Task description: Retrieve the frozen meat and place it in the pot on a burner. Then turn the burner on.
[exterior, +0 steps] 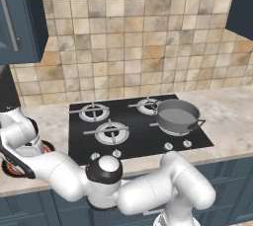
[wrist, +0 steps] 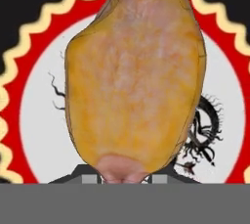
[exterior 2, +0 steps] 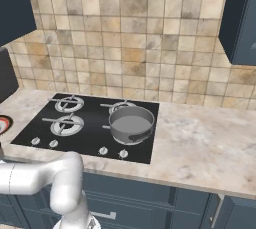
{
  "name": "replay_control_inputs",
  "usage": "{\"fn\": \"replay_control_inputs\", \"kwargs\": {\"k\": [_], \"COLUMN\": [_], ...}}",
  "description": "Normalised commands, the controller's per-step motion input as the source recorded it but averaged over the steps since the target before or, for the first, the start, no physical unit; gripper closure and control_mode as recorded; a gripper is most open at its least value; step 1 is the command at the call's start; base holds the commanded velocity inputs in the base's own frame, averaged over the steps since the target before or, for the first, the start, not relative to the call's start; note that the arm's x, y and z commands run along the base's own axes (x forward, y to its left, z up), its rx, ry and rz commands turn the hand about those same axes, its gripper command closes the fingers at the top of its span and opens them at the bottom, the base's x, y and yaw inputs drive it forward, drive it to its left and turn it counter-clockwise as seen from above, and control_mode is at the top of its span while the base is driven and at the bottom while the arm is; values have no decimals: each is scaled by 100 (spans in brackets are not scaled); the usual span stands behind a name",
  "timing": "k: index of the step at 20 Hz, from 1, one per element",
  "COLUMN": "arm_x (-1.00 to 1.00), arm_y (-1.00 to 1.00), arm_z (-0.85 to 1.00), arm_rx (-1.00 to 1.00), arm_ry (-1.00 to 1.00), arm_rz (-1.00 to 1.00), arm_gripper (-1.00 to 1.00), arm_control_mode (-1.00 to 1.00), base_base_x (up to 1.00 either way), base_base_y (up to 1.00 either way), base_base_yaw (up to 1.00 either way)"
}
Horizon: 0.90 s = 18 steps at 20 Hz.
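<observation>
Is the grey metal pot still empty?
Yes, the wide grey metal pot on the black hob's front right burner shows only its bare grey inside in the right base view.

Frozen meat [wrist: 134, 86] crowds right against my jaws, the plate [wrist: 34, 110] close beneath it. The pot [exterior: 177, 116] stands open-topped on the front right burner; the burners [exterior: 111, 132] beside it are bare.

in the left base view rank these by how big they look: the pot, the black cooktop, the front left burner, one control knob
1. black cooktop
2. pot
3. front left burner, looking somewhat smaller than the pot
4. control knob

The knob is nearest the camera, yet clearly the smallest.
</observation>
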Motion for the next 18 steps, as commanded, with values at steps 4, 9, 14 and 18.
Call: {"fn": "replay_control_inputs", "kwargs": {"k": [4,9,14,18], "arm_x": [-23,-20,-44,-38], "arm_y": [-37,-76,-97,-100], "arm_z": [47,46,37,22], "arm_rx": [0,0,2,5], "arm_ry": [-9,-16,-25,-27], "arm_rz": [0,-5,-1,-1], "arm_gripper": [100,100,100,100], "arm_control_mode": [-100,-100,-100,-100], "base_base_x": [0,0,0,0], "base_base_y": [0,0,0,0], "base_base_yaw": [0,0,0,0]}}
